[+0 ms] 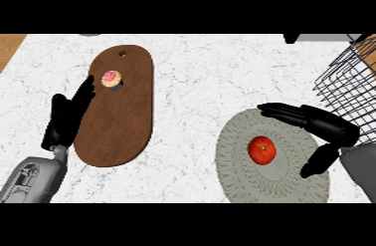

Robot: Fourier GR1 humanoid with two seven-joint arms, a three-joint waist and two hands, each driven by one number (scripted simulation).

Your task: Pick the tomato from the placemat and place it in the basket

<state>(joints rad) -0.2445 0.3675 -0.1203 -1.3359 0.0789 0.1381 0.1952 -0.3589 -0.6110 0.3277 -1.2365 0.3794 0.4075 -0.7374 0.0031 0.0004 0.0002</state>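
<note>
A white marbled tabletop [191,80] carries a brown wooden board [117,120] at left, a round grey placemat [242,175] near right, and a wire basket [352,85] far right.

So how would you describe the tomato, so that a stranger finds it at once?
Look at the round grey placemat on the right of the white counter. The tomato lies near its middle, beside the right hand. It is red and plain; the small thing on the brown board is pink.
</note>
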